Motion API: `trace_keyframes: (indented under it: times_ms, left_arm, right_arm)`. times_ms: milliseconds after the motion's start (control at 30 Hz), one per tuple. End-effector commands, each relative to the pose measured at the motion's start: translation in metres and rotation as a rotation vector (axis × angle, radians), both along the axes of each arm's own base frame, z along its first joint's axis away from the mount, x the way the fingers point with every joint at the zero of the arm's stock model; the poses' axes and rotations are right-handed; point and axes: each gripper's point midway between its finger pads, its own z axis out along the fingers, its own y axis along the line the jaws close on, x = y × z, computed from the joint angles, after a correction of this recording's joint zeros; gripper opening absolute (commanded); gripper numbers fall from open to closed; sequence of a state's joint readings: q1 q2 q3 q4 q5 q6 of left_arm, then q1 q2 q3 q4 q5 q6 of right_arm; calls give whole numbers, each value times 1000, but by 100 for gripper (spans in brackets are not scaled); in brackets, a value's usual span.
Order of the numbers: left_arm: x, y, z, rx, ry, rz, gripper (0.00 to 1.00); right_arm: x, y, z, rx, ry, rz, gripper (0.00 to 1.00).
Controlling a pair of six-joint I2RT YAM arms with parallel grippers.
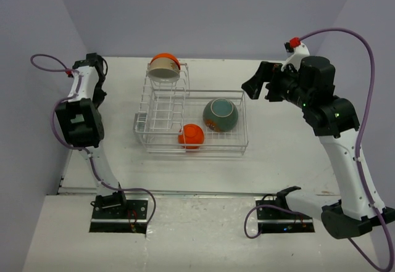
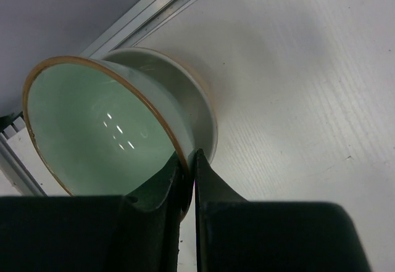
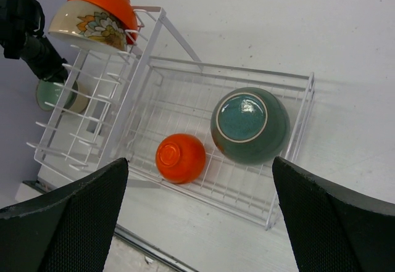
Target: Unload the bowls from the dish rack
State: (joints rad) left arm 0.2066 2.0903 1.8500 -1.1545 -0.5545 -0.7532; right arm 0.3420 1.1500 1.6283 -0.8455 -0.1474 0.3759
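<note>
The white wire dish rack (image 1: pixel 237 141) stands mid-table. A small orange bowl (image 1: pixel 191 136) and a larger dark teal bowl (image 1: pixel 220 115) lie upside down in its basket. A cream flowered bowl (image 1: pixel 163 70) with an orange one behind it rests on top of the plate slots. My left gripper (image 2: pixel 190 161) is shut on the rim of a pale green bowl (image 2: pixel 99 130), which leans on a cream bowl (image 2: pixel 191 93) on the table left of the rack. In the top view the left gripper (image 1: pixel 95 68) hides that bowl. My right gripper (image 1: pixel 260 88) is open and empty, above the rack's right end.
A metal rail (image 2: pixel 154 13) runs along the table's left edge near the held bowl. In the right wrist view the rack (image 3: pixel 296 130) lies below the open right gripper (image 3: pixel 199 160), with the orange bowl (image 3: pixel 180 158) and teal bowl (image 3: pixel 250 125) in it. Purple walls enclose the table.
</note>
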Motion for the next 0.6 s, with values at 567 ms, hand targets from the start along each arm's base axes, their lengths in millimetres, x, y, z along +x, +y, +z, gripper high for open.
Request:
trace_keyframes:
  times_ms: [567]
  left_arm:
    - [7,20,-1,47,15,-9,11]
  right_arm:
    - [-2,-5,14,14,-63,-27,99]
